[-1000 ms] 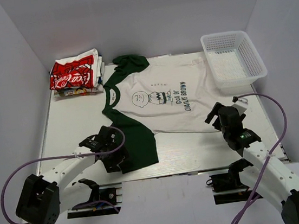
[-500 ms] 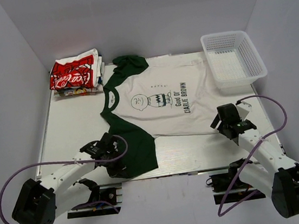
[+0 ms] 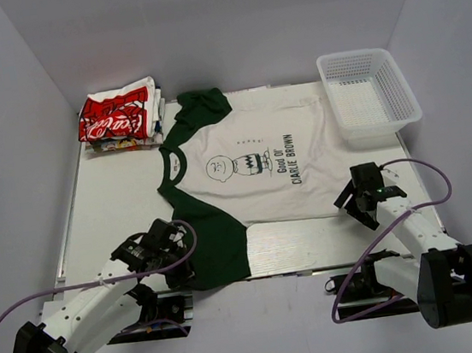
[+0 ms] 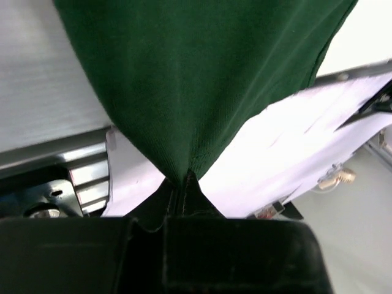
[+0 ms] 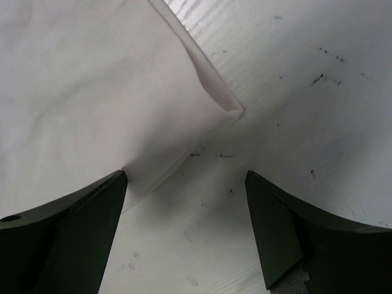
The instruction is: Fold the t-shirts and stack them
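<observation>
We count one spread t-shirt [image 3: 252, 170], white with dark green sleeves and a Charlie Brown print, lying flat on the desk [image 3: 110, 200]. Its long axis runs left to right, with the collar toward the left and the hem toward the right. One sleeve points to the far edge and the other to the near edge. There is one stack of folded tees [image 3: 118, 115] in the far left corner, its top one white with red print. How many lie beneath we cannot tell for sure. One white mesh basket [image 3: 367, 131] stands at the far right.

From above, the left tool [image 3: 181, 265] sits at the near sleeve. Only its wrist view shows the fingers pressed together, pinching the green sleeve [image 4: 196, 73]. The right tool [image 3: 351, 204] is at the near hem. Its wrist view shows the fingers spread apart over the desk, with the white hem corner [image 5: 92, 92] just ahead of them.
</observation>
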Controlling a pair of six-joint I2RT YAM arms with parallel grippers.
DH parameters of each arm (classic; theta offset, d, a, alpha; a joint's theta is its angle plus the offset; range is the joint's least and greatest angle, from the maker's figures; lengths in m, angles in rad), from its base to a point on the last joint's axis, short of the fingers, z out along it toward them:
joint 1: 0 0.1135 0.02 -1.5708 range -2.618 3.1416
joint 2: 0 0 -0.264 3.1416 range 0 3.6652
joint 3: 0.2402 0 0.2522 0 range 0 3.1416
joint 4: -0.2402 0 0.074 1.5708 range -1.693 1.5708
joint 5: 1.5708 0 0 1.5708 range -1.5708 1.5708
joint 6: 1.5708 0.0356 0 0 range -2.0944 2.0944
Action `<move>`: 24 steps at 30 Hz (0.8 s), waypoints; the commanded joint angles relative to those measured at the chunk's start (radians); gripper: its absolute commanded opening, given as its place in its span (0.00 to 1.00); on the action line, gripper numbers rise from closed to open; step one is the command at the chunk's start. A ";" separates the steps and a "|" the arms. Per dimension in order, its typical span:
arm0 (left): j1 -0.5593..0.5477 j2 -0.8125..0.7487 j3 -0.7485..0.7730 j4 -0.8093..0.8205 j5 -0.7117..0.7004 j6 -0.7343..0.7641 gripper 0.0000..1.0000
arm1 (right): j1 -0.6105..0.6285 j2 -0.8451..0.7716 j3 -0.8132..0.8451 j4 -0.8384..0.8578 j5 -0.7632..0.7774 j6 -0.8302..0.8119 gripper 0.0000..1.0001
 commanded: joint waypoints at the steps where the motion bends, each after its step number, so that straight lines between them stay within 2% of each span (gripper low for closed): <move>1: -0.005 -0.035 -0.014 -0.033 0.074 0.022 0.00 | -0.017 0.013 -0.017 0.002 -0.041 0.029 0.83; 4: -0.005 -0.045 -0.001 -0.042 0.075 0.046 0.00 | -0.028 0.033 -0.014 0.012 -0.057 0.030 0.72; 5: -0.005 -0.045 0.009 -0.056 0.064 0.057 0.00 | -0.030 0.037 -0.014 0.015 -0.061 0.032 0.65; 7: -0.005 -0.045 0.009 -0.047 0.064 0.057 0.00 | -0.031 0.034 -0.032 0.032 -0.070 0.033 0.60; 9: -0.005 -0.036 0.009 -0.033 0.073 0.066 0.00 | -0.031 0.028 -0.043 0.041 -0.070 0.033 0.43; 10: -0.005 -0.036 0.009 -0.033 0.082 0.076 0.00 | -0.034 0.022 -0.049 0.042 -0.079 0.033 0.25; 11: -0.005 -0.024 0.009 -0.033 0.082 0.076 0.00 | -0.033 0.019 -0.049 0.020 -0.082 0.033 0.00; 15: -0.005 -0.024 0.035 -0.082 0.102 0.085 0.00 | -0.031 -0.019 -0.043 -0.050 -0.077 0.032 0.00; 19: -0.005 -0.044 0.072 -0.151 0.120 0.094 0.00 | -0.031 -0.125 -0.026 -0.186 -0.073 0.043 0.00; 22: -0.005 -0.067 0.116 -0.174 0.121 0.094 0.00 | -0.031 -0.177 -0.007 -0.208 -0.143 0.023 0.00; 24: -0.005 -0.091 0.131 -0.183 0.121 0.094 0.00 | -0.026 -0.182 0.004 -0.226 -0.136 0.024 0.00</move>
